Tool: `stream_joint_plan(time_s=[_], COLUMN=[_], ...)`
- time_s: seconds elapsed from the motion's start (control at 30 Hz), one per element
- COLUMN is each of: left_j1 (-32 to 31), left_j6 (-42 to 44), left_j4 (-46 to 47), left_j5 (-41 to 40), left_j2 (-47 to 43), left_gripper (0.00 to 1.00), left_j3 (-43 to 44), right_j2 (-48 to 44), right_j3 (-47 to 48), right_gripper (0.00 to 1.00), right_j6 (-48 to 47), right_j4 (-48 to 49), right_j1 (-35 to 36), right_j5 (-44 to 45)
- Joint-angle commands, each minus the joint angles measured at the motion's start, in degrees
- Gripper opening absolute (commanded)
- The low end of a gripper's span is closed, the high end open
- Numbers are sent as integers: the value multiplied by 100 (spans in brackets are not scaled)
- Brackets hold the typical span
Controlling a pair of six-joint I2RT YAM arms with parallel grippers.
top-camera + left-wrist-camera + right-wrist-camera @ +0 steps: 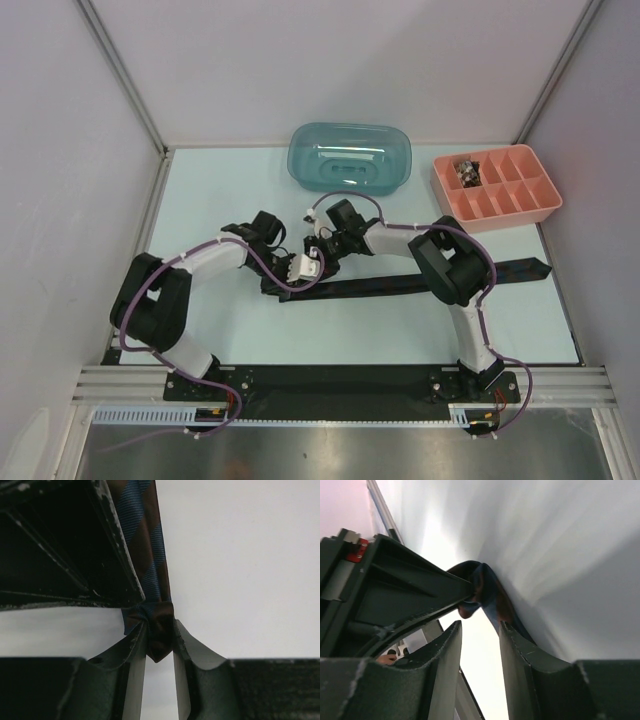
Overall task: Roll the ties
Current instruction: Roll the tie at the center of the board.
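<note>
One dark tie [400, 283] with blue and brown stripes lies flat across the middle of the table, its wide end at the right. My left gripper [303, 268] is at the tie's left end. In the left wrist view it [159, 630] is shut on the bunched, pointed tip of the tie [150, 545]. My right gripper [322, 248] is right beside it, just behind. In the right wrist view it [480, 625] is open with nothing between the fingers. The tie's folded end [487, 592] lies just past its right fingertip, touching the left gripper's black finger [410, 595].
A teal plastic basin [350, 158] stands at the back centre. A pink compartment tray [495, 185] stands at the back right, with a small dark item in its back-left cell. White walls close off the left, right and back of the table.
</note>
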Motion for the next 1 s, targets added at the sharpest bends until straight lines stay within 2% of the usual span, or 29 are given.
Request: stream_joint_plan(time_s=[0.0,0.27,0.53,0.57,0.63,0.73,0.77,0.8,0.9,0.97], left_j1=[-39,-39,-39,-48,-48,4,48,101,338,453], left_j6=[-57,-180,-224,-233,-216,-277,-268,-277,-321,-312], left_j4=[52,113,201,201,193,184,184,192,315,482], left_j5=[69,122,148,157,148,78,60,69,-54,-159], left_j2=[67,199,295,295,295,243,164,111,-90,-223], left_gripper=[31,30,31,30,30,38,46,49,61,66], left_j3=[200,297,288,288,297,262,245,184,-1,-142], right_j2=[-34,168,406,423,432,441,450,450,476,459], right_j3=[-46,7,-20,-20,-28,-46,-55,-64,-64,-64], right_gripper=[41,40,39,39,29,17,15,9,1,0], right_j6=[284,267,636,662,724,707,689,663,601,549], right_j4=[470,550,1086,1121,1209,1157,1122,1069,964,928], right_j1=[51,200,262,270,279,244,235,218,174,139], right_j5=[-277,-251,-111,-110,-75,-31,-22,-14,21,48])
